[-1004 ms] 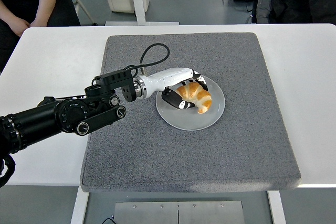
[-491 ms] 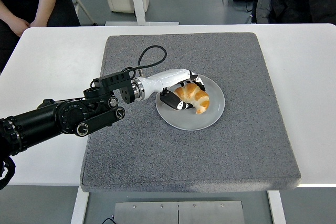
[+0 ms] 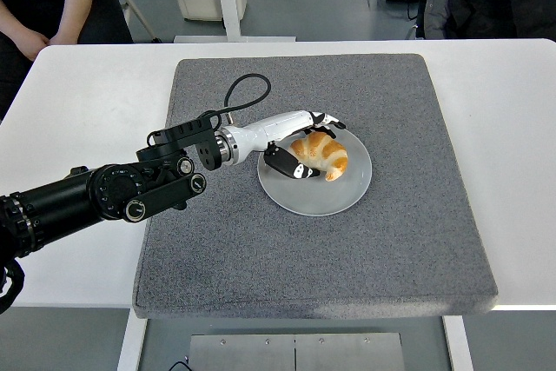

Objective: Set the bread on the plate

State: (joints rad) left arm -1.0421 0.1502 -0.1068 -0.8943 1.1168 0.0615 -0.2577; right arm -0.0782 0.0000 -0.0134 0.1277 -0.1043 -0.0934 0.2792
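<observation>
One croissant (image 3: 320, 155) lies on the grey plate (image 3: 347, 197); the left hand (image 3: 300, 142) cups it, fingers (image 3: 330, 121) seemingly loosened, thumb below.

The bread (image 3: 320, 155) lies on the plate (image 3: 314, 195), which sits on the mat (image 3: 391, 241) covering the table (image 3: 78, 110).

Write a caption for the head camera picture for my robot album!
Robot's left hand rests around a croissant lying on a grey plate on the felt mat.
</observation>
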